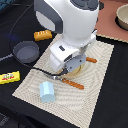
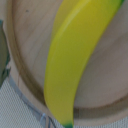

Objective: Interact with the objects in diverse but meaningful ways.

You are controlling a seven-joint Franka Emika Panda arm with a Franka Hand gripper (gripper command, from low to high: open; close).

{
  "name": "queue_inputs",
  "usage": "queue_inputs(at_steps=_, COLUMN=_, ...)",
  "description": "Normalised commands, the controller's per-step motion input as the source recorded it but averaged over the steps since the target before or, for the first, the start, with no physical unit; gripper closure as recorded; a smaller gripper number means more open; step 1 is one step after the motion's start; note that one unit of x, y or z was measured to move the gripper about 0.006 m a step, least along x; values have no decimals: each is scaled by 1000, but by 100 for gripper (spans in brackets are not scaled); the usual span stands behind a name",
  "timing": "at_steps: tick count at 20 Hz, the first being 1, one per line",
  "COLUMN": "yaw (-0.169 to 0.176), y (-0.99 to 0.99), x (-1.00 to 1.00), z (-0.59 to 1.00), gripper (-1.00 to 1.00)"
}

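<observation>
The white robot arm [image 1: 67, 25] bends low over the striped mat [image 1: 95, 90] in the middle of the dark counter [image 1: 15, 107]. Beneath it a wooden bowl [image 2: 30, 45] holds the banana [image 2: 70, 65]. The pincer is over the bowl; it is wide open. Toward the counter's edge sit a pot [image 1: 26, 51], cup [image 1: 48, 91], bread [image 1: 42, 34] and packet [image 1: 9, 77].

My arm [image 1: 67, 20] was clad in smooth, glossy white shells with rounded, bulbous joint housings. A dark grey seam separated the upper link from the wrist section. The wrist housing [image 1: 67, 54] was white and blocky, carrying a small dark rectangular marking on its face. My underside lay in shadow.
</observation>
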Motion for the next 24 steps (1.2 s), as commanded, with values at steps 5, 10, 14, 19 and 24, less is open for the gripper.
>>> queue_inputs(at_steps=5, yaw=9, y=309, x=-220, z=-91, gripper=100)
queue_inputs(at_steps=10, yaw=7, y=298, x=-165, z=-49, gripper=100)
queue_inputs(at_steps=14, yaw=9, y=305, x=-124, z=-44, gripper=100)
queue_inputs(at_steps=19, yaw=14, y=330, x=-37, z=-28, gripper=100)
queue_inputs(at_steps=24, yaw=7, y=309, x=0, z=-5, gripper=100)
